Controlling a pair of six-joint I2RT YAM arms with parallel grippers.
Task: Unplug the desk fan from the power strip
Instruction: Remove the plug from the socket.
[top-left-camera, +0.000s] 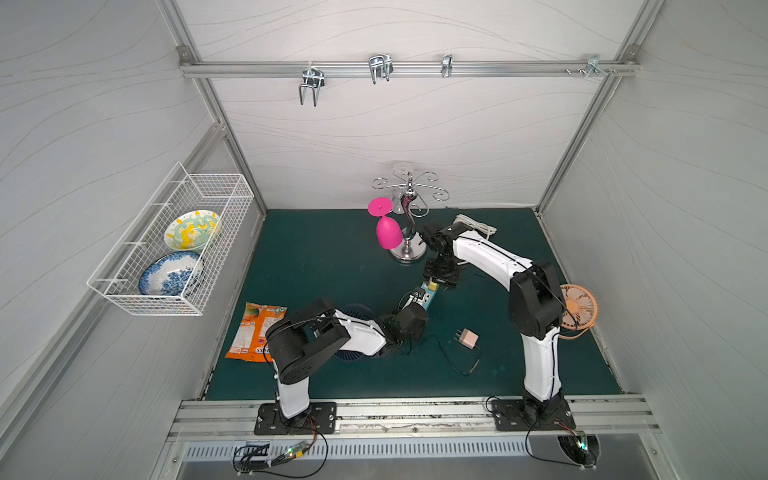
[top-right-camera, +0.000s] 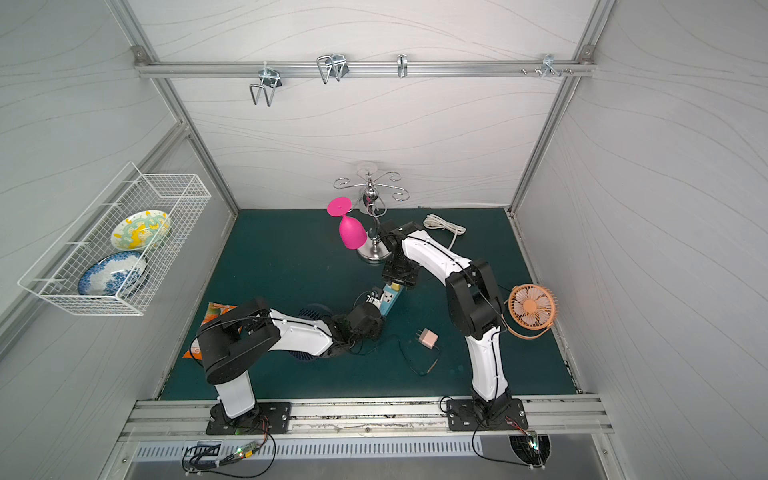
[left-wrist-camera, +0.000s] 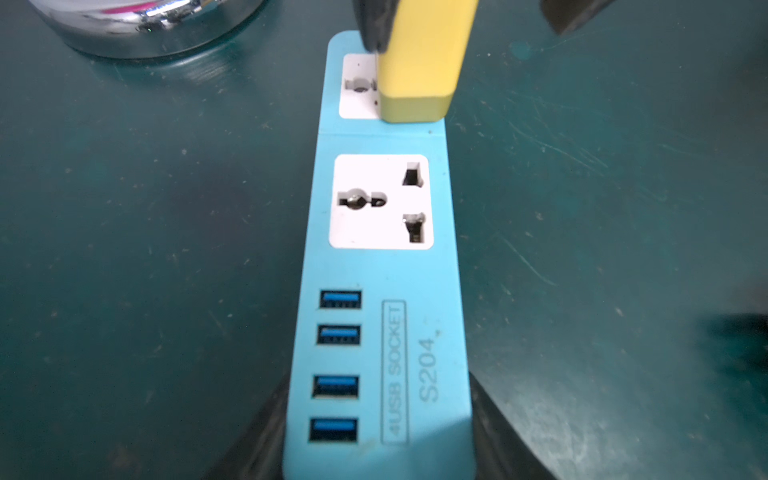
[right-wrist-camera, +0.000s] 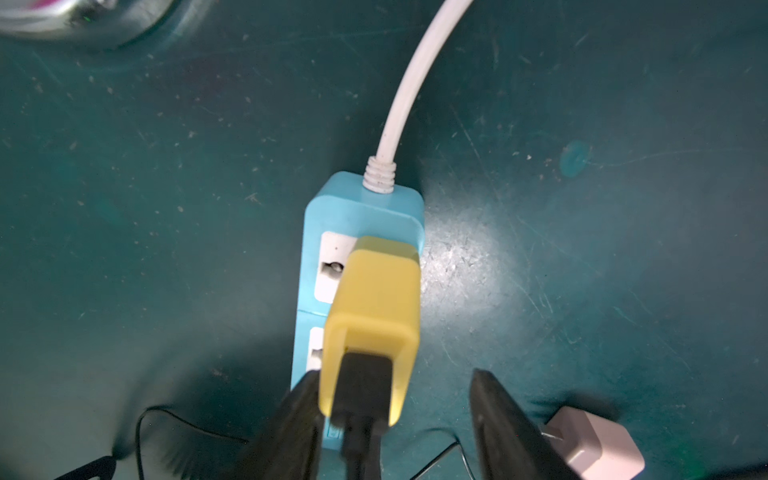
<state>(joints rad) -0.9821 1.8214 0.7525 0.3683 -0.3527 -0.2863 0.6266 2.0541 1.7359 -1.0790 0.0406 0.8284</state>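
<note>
The light-blue power strip (left-wrist-camera: 382, 274) lies on the green mat in the middle, seen in both top views (top-left-camera: 428, 298) (top-right-camera: 390, 301). My left gripper (left-wrist-camera: 378, 428) is shut on its USB end. A yellow plug (right-wrist-camera: 374, 307) with a black cable sits in the outlet nearest the white cord (right-wrist-camera: 399, 104). My right gripper (right-wrist-camera: 395, 374) is open around this plug: one finger (right-wrist-camera: 299, 415) touches its side, the other finger (right-wrist-camera: 498, 415) stands apart. An orange desk fan (top-left-camera: 577, 307) stands at the right edge. I cannot tell where the black cable leads.
A dark blue fan (top-left-camera: 353, 316) lies mostly hidden under my left arm. A pink adapter (top-left-camera: 468, 337) with a thin black cord lies near the front. A chrome glass rack (top-left-camera: 409, 249) with a pink glass (top-left-camera: 388, 237) stands behind. A snack bag (top-left-camera: 255, 330) lies left.
</note>
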